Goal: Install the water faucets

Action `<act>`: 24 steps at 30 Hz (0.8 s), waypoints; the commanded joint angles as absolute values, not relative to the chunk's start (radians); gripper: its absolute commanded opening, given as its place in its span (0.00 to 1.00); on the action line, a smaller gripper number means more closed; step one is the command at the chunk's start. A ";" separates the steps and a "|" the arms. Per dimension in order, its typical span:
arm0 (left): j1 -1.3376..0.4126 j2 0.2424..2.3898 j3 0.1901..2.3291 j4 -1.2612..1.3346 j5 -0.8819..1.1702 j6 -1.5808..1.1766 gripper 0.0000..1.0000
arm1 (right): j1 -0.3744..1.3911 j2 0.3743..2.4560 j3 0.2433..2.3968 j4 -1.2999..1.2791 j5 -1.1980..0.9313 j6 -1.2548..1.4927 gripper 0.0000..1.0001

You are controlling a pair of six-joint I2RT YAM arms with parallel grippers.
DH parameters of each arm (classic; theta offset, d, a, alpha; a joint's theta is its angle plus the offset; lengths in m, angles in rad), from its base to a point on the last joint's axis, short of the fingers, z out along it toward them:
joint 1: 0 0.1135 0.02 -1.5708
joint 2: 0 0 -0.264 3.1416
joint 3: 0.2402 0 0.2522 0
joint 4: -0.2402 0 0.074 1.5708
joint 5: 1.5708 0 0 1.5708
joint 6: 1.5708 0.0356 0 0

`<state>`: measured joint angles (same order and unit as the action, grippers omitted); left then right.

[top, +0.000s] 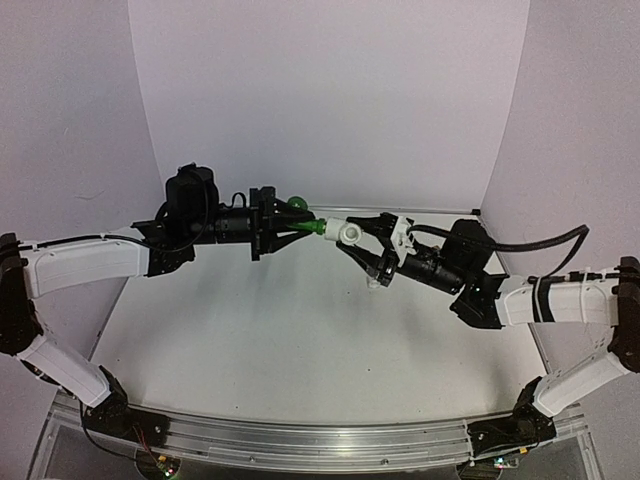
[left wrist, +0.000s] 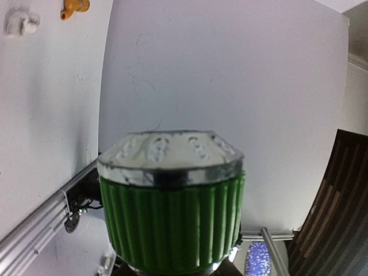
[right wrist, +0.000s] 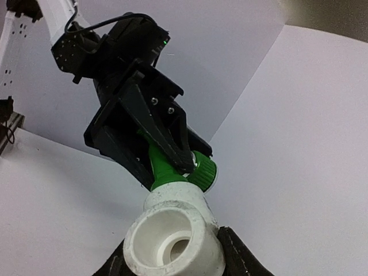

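Note:
The green water faucet (top: 305, 226) is held in mid-air above the table by my left gripper (top: 298, 226), which is shut on it. Its ribbed round knob (left wrist: 172, 218) fills the left wrist view and hides the fingers. My right gripper (top: 355, 236) is shut on a white pipe fitting (top: 347, 232), whose end meets the faucet's green stem (right wrist: 163, 168). In the right wrist view the fitting (right wrist: 172, 241) sits between my dark fingers (right wrist: 238, 256), open socket towards the camera. The yellow-gold faucet (left wrist: 73, 7) lies on the table, far off in the left wrist view.
A second white fitting (left wrist: 20, 22) lies on the table near the yellow faucet. White backdrop walls (top: 330, 100) close in the back and sides. An aluminium rail (top: 320, 440) runs along the near edge between the arm bases.

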<state>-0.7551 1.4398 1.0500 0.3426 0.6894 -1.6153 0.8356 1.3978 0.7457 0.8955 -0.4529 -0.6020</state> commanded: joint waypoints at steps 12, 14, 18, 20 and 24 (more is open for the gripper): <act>-0.779 1.337 1.121 0.428 0.643 -0.591 0.00 | 0.867 1.353 0.858 0.879 -0.446 0.140 0.00; -0.779 1.344 1.130 0.430 0.709 -0.452 0.00 | 0.867 1.365 0.884 0.879 -0.461 0.227 0.00; -0.779 1.343 1.114 0.429 0.873 -0.096 0.00 | 0.867 1.384 0.960 0.859 -0.505 0.407 0.00; -0.779 1.341 1.106 0.428 0.945 0.079 0.00 | 0.865 1.387 0.999 0.827 -0.514 0.499 0.00; -0.778 1.332 1.098 0.414 1.031 0.454 0.00 | 0.862 1.391 1.056 0.750 -0.513 0.665 0.00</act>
<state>-0.7393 1.3308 1.0874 0.4310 0.8635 -0.0941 0.8547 1.3792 0.9286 0.7758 -0.5907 0.3794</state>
